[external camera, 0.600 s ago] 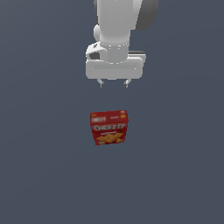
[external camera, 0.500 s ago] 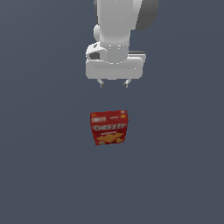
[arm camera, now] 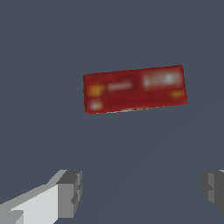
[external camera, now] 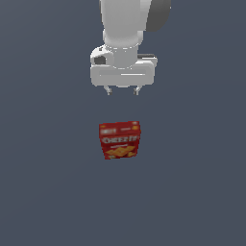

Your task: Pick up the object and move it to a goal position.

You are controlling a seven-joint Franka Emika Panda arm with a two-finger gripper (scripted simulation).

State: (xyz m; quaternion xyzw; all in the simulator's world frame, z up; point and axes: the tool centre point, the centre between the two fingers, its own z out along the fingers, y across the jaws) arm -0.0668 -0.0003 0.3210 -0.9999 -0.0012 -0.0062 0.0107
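Note:
The red Cheez-It cracker box [external camera: 119, 140] stands on the dark grey floor, its front face with white lettering and orange crackers showing in the exterior view. In the wrist view I see its red top face [arm camera: 134, 89]. My gripper [external camera: 123, 91] hangs open and empty, apart from the box, which shows lower in the exterior view. Its two fingertips [arm camera: 70, 192] are spread wide in the wrist view, with the box beyond them and not between them.
A flat dark grey floor [external camera: 48, 182] stretches all around the box. Nothing else shows but the white arm [external camera: 122, 29] above the gripper.

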